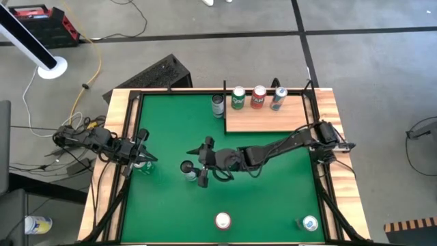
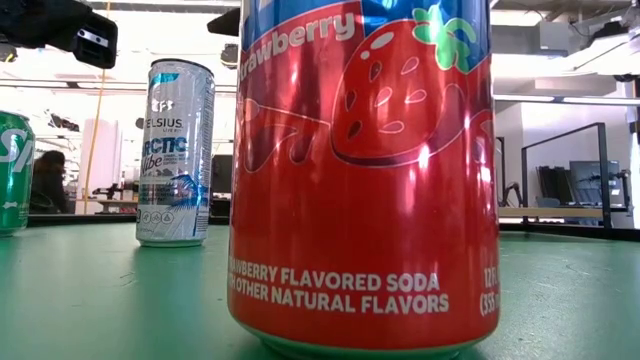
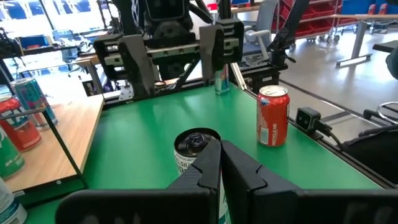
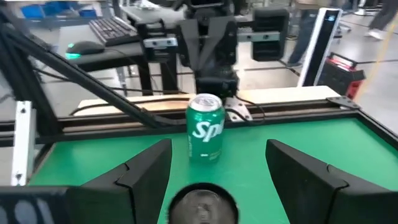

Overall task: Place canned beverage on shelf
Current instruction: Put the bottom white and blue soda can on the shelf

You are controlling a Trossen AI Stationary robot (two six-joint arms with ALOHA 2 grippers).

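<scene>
Left arm pose: drawn back at the counter's (image 1: 171,205) left edge, forearm lying across the rim.
Left end effector (image 1: 141,158): fingers pressed together, holding nothing; a green can (image 4: 205,135) stood upright beneath them.
Right arm pose: stretched low from the right rim across the counter's middle, pointing left.
Right end effector (image 1: 199,164): fingers spread wide, gripping nothing.
Task can (image 1: 186,167): upright on the green surface at the mouth of the right end effector; whether the fingers touched it could not be told.
Right wrist view only: the task can's top (image 4: 202,205) sat between the two spread fingers (image 4: 146,171).
Low view only: a red strawberry soda can (image 2: 365,170) filled the foreground, label readable.
Shelf (image 1: 273,121): flat on the counter's far right part, well apart from the task can, behind the right arm.
Shelf contents: three cans (image 1: 258,97) upright along its far edge.
</scene>
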